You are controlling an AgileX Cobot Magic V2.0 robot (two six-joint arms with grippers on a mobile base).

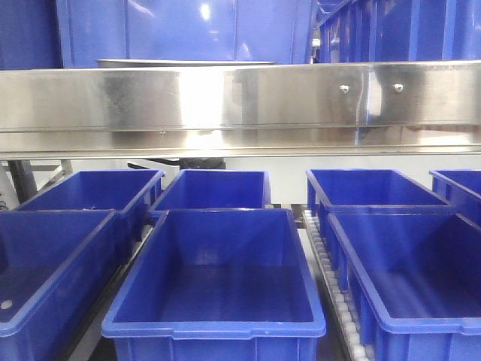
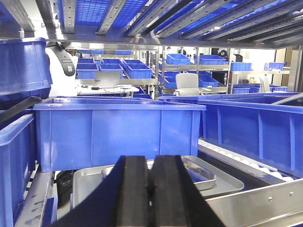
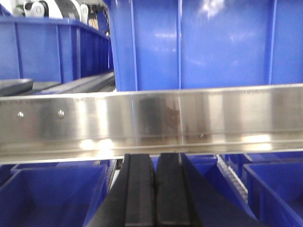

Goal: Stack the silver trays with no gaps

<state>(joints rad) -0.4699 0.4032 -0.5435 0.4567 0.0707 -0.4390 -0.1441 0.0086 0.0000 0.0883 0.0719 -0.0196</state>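
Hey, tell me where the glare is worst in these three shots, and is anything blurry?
Front view: a white hotspot blows out the steel beam, hiding its surface there. Right wrist view: softer, with smeared glints low on the beam. Left wrist view: sharpest; silver trays show only mild sheen, and the left gripper is dark.

In the left wrist view, the left hand shows as two long flat matte-black fingers, rectangular slabs with squared edges, lying side by side with only a thin dark seam between them. Sloping black flanks widen out below them. In the right wrist view, the right hand looks the same: twin matte-black bar fingers pressed together, with faint lengthwise ridges and flaring black sides.
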